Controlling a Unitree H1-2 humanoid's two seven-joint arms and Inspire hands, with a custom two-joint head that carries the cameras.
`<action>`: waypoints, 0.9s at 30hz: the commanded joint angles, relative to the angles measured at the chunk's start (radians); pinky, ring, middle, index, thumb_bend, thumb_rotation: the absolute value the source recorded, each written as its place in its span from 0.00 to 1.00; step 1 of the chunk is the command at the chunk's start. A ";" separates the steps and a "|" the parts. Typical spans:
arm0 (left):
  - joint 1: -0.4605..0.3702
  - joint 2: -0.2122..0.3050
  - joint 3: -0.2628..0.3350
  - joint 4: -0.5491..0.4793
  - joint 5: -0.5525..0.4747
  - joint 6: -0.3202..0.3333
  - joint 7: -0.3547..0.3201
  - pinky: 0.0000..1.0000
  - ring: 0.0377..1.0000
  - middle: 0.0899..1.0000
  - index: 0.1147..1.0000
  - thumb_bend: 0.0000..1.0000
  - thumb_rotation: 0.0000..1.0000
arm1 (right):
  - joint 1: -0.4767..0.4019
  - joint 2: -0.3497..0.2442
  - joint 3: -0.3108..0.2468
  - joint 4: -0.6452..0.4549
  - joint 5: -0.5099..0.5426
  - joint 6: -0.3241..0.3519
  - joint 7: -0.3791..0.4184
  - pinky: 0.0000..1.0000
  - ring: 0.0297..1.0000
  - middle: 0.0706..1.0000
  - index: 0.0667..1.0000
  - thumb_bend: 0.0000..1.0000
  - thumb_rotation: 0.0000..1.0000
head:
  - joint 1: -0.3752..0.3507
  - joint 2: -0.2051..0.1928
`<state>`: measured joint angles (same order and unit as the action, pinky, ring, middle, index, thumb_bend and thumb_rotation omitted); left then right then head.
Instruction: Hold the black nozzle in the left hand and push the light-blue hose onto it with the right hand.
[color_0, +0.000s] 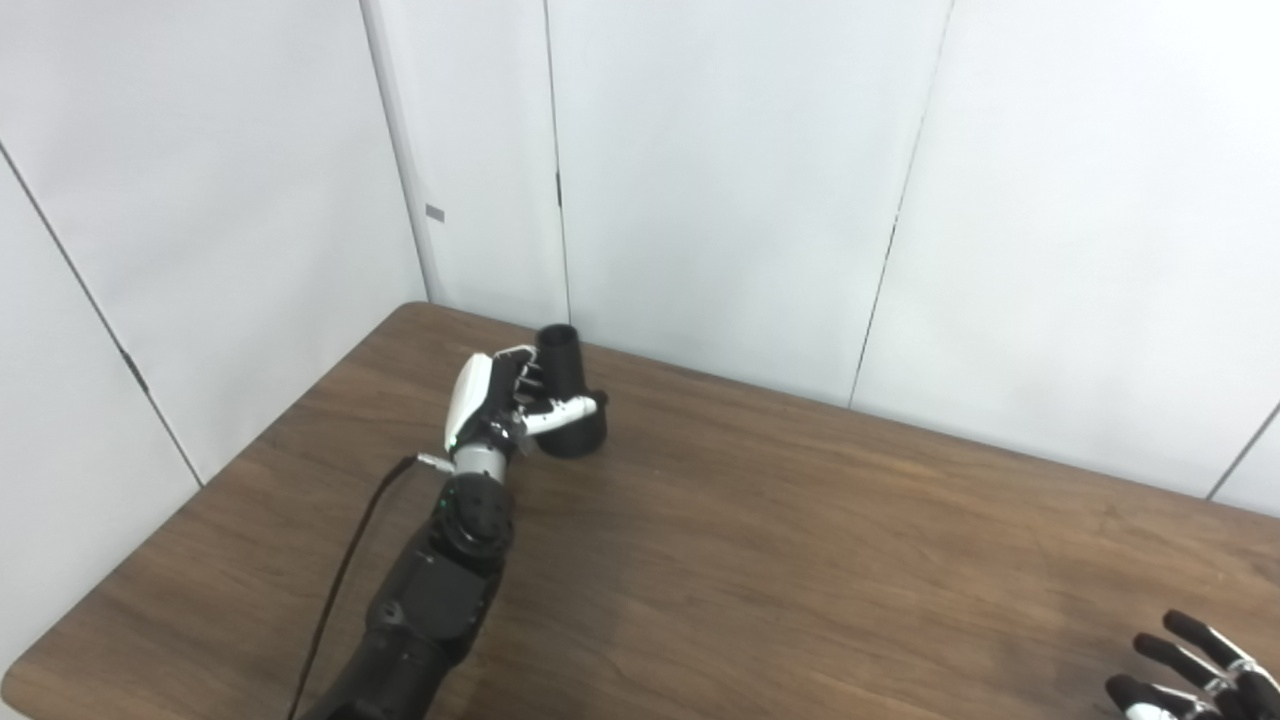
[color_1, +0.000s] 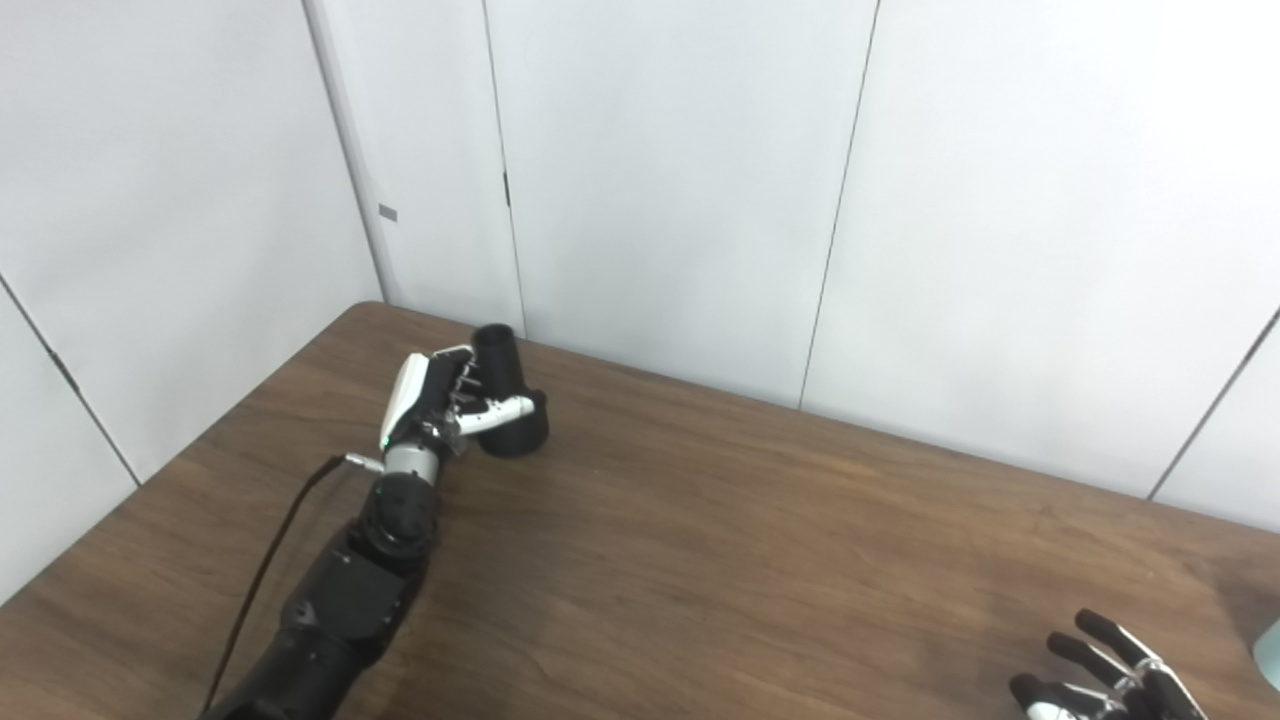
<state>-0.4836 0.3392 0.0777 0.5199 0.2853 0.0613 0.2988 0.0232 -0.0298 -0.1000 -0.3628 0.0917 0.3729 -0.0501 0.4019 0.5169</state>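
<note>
Standing upright on the worktop (color_0: 800, 560), black nozzle (color_0: 570, 395) gripped by left hand (color_0: 495, 400); right hand (color_1: 1105, 675), fingers spread and empty, well apart, nearer pale-blue hose edge (color_1: 1270, 650).

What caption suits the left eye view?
Left hand grips the upright black nozzle on the table; right hand waits open.

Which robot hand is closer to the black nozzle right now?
Left. The left robot hand is wrapped around the black nozzle at the table's far side; the right robot hand is apart from it, open at the near right corner.
</note>
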 joint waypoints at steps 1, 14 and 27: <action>-0.027 0.010 -0.014 0.015 0.025 -0.011 0.015 0.35 0.37 0.39 0.44 0.52 0.00 | -0.016 0.004 -0.001 -0.046 -0.004 0.000 -0.004 0.35 0.48 0.63 0.70 0.47 0.00 | -0.002 0.002; 0.004 0.007 -0.088 0.102 0.054 -0.168 0.038 0.38 0.40 0.41 0.43 0.51 0.00 | -0.024 0.004 -0.007 -0.070 -0.004 0.036 -0.006 0.35 0.47 0.64 0.69 0.46 0.00 | -0.011 0.020; 0.102 -0.022 -0.333 0.060 0.248 -0.515 0.067 0.36 0.39 0.43 0.44 0.50 0.00 | -0.052 -0.008 -0.015 0.099 0.078 -0.141 0.070 0.38 0.50 0.66 0.77 0.41 0.00 | -0.197 0.074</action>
<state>-0.4428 0.3519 -0.2078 0.5643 0.5024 -0.3965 0.3323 -0.0025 -0.0242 -0.1059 -0.2754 0.1402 0.3330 -0.0147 0.2257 0.5859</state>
